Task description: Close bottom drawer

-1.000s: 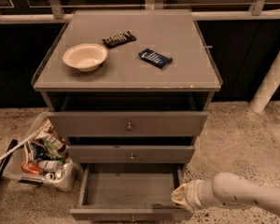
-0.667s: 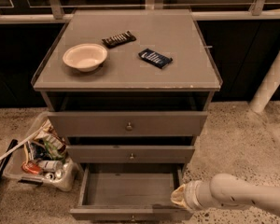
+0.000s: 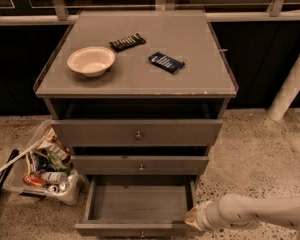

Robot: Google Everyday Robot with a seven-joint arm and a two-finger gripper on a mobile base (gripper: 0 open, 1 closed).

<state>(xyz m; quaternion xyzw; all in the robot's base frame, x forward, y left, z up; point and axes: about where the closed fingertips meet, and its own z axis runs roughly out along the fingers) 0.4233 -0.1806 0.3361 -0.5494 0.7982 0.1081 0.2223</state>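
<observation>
The gripper (image 3: 192, 218) sits low at the right, against the right front corner of the bottom drawer (image 3: 115, 228); whether it is spread or pressed together cannot be made out. Its pale arm (image 3: 250, 211) runs off to the right edge above the speckled floor (image 3: 250, 159). Nothing lies between the drawer front and the cabinet. Left of the drawer stands a clear bin (image 3: 42, 169) of cans and wrappers, close to the drawer's left side but apart from it. A white pole (image 3: 292, 81) leans at the far right. The bottom drawer is a flat grey box with a slim front panel and a small round knob (image 3: 141, 232), pulled well out from under the middle drawer front (image 3: 105, 164) and the taller top drawer front (image 3: 100, 132). Its front panel runs left to right and faces the camera. On the cabinet top (image 3: 190, 86) sit a pale bowl (image 3: 91, 60), a dark bar (image 3: 127, 41) and a blue packet (image 3: 166, 62).
</observation>
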